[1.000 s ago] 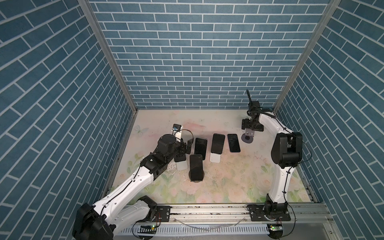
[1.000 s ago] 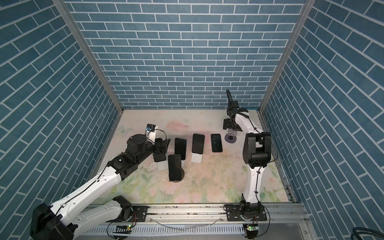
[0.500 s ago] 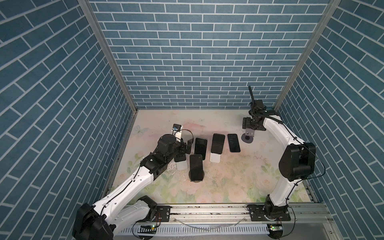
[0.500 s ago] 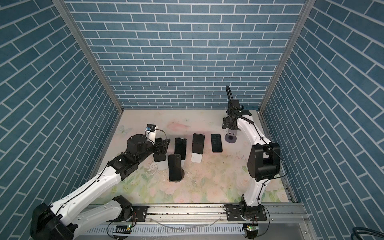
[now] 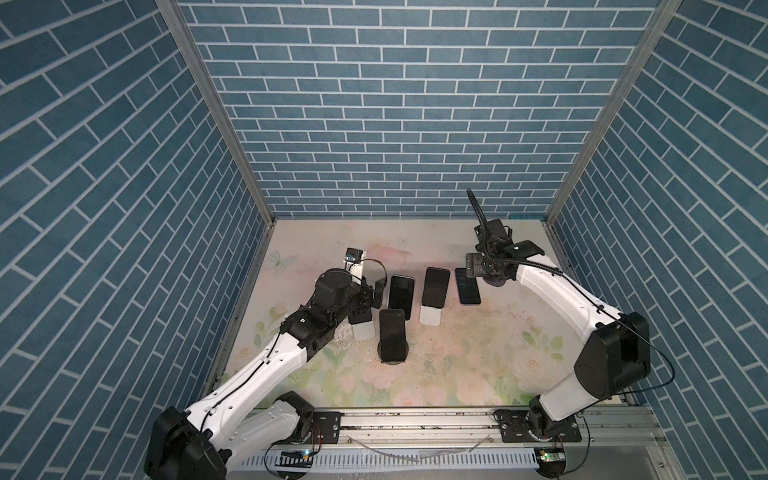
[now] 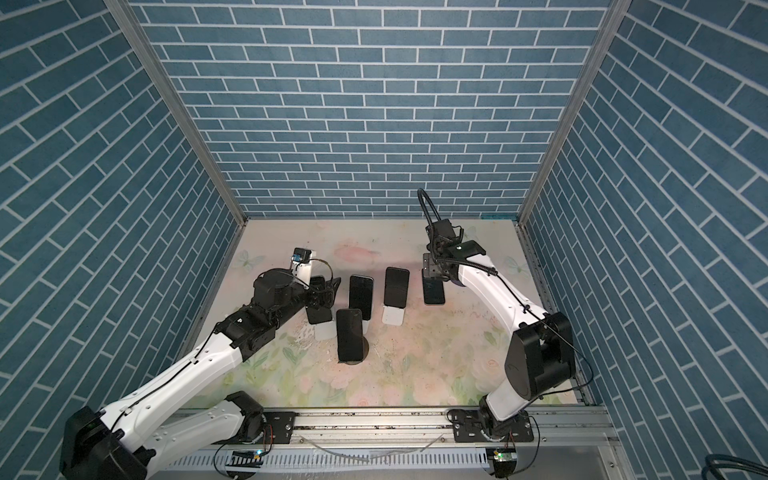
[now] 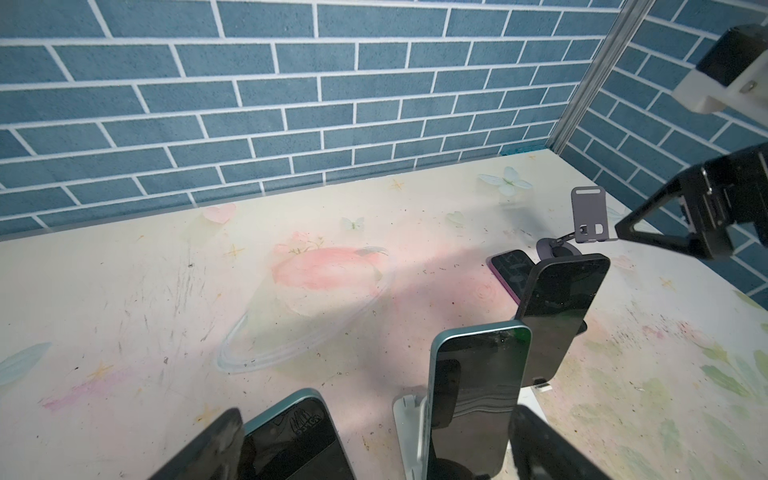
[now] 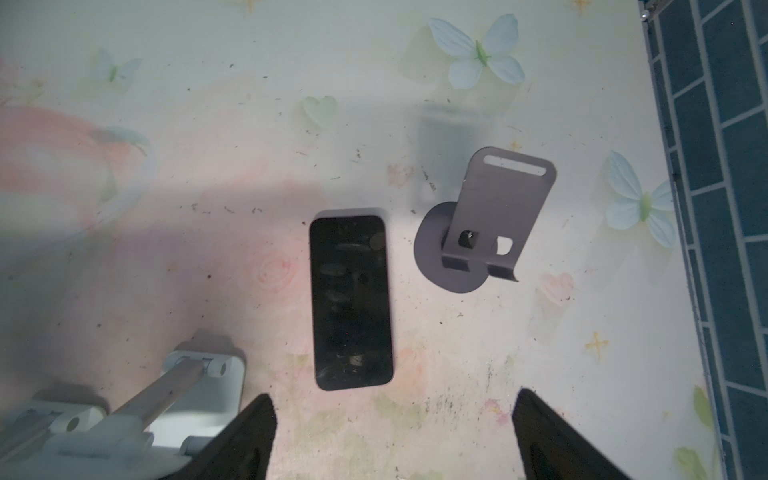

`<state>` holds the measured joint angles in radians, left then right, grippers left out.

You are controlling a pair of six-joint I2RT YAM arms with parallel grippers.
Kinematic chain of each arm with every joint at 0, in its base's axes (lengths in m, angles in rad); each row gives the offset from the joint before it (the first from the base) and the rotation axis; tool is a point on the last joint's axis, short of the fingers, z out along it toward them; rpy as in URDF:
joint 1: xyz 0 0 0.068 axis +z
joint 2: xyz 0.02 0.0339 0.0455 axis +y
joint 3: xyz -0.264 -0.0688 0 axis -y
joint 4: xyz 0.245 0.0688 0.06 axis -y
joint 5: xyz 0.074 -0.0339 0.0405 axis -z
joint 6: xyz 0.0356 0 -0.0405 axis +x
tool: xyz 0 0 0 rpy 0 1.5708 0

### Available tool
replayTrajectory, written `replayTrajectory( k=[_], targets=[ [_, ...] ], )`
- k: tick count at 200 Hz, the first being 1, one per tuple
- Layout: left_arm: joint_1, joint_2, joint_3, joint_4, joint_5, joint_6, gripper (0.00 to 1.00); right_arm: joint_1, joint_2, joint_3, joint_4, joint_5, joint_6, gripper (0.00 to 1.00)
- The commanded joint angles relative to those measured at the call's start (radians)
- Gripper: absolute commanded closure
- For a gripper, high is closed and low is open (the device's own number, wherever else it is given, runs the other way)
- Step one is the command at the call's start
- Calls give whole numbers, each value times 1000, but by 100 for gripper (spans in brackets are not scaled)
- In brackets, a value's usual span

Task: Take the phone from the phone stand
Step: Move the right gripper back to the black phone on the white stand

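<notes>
Several dark phones stand in a row. My left gripper (image 5: 372, 296) is open above the leftmost phone (image 6: 318, 312), which leans on a white stand (image 5: 365, 332). In the left wrist view that teal-edged phone (image 7: 299, 436) is seen beyond the open fingers (image 7: 208, 449). Another phone (image 5: 468, 286) lies flat on the table beside an empty grey stand (image 8: 486, 224). My right gripper (image 5: 474, 266) hovers open above that flat phone (image 8: 351, 301), holding nothing.
Other phones rest on stands: one (image 5: 401, 296) beside the left gripper, one (image 5: 435, 286) on a white stand (image 5: 430, 318), one (image 5: 392, 338) on a dark round base in front. Blue brick walls (image 5: 395, 124) close three sides; a rail (image 5: 415, 419) runs along the front.
The right arm's elbow has swung out to the right and dropped lower, while its gripper moved up and left toward the flat phone. The left arm has not moved.
</notes>
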<state>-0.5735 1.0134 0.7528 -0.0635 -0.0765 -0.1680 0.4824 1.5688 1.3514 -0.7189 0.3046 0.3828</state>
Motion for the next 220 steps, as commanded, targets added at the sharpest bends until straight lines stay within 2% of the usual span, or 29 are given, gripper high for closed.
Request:
replayTrajectory(
  k=[1,99,146,177,220],
  targets=[
    [4,-16,12,-1,11,1,0,46,-51,-70,32,24,66,10],
    [4,-5,22,10,52,-18,0,243,-140,-225,102,63,147,10],
    [4,-9,25,7,66,-15,0,338,-96,-204,163,91,196,8],
    [3,-22,17,2,67,-11,0,390,-50,-191,220,125,233,1],
    [3,-47,0,1,63,-9,0,433,9,-174,289,175,266,1]
  ],
)
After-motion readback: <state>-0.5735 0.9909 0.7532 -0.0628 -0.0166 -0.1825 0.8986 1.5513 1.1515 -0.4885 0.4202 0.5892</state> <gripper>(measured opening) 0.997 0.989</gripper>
